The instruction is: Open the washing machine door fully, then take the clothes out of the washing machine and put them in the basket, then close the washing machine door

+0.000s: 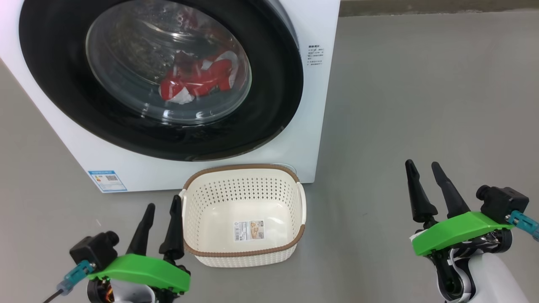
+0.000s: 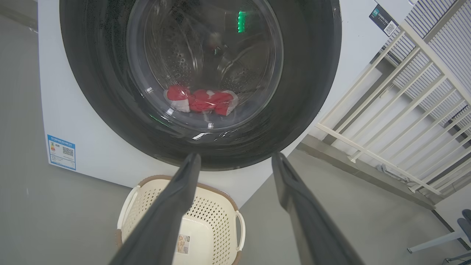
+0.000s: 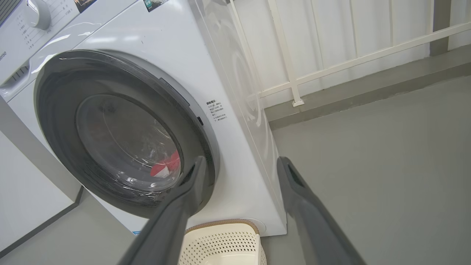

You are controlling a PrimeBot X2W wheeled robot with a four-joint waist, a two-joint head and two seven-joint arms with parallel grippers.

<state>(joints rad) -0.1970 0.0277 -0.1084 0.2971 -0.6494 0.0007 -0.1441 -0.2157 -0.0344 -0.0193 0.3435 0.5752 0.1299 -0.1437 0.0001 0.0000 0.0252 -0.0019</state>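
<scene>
The washing machine door (image 1: 126, 59) is seen shut flat against the front of the washing machine (image 1: 320, 33), and the clothes (image 1: 196, 80) are seen through its glass, low in the drum. Being round, the door offers no long axis; a dark recess (image 3: 174, 91) at 2 o'clock on its rim is judged to be the pull point. The basket (image 1: 244, 253) is set at 6 o'clock below the door, just beside the cabinet and empty. The left gripper (image 1: 163, 203) is held just beside the basket's left wall, jaws apart, the door at its 12 o'clock. The right gripper (image 1: 421, 163), jaws also apart, is placed well out over bare floor (image 1: 421, 84), the door at its 10 o'clock; it is judged nearer the recess, with free room to swing.
</scene>
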